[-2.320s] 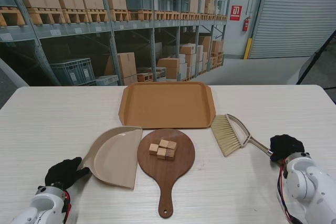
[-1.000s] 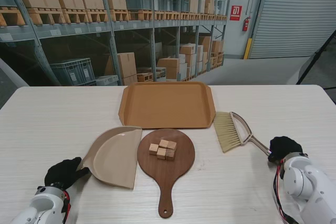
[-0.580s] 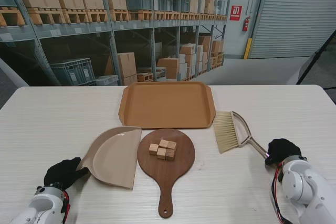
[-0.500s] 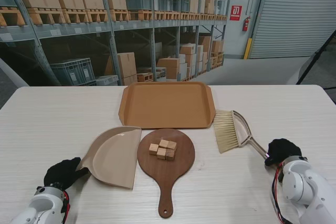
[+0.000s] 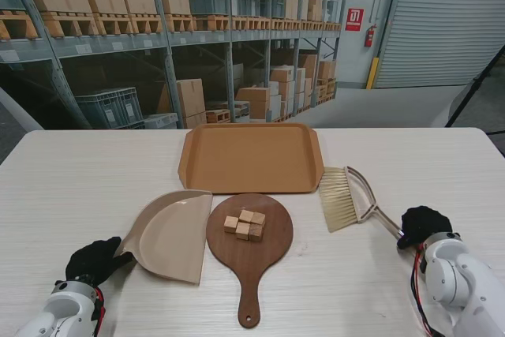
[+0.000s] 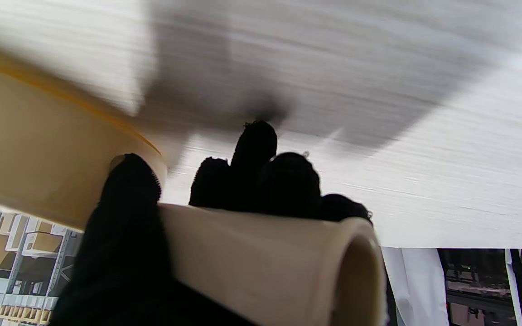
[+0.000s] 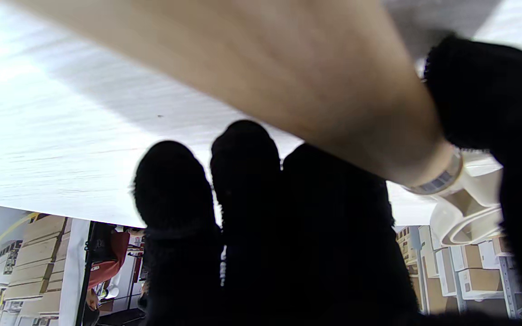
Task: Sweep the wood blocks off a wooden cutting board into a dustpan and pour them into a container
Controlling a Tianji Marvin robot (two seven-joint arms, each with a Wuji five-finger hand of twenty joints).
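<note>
Right hand [image 5: 422,225] grips the brush [image 5: 344,199] handle, bristles toward the tray [image 5: 251,157].

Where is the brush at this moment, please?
In the stand's view the brush lies on the right side of the table, to the right of the cutting board and near the tray's right corner; the right hand holds its handle.
</note>
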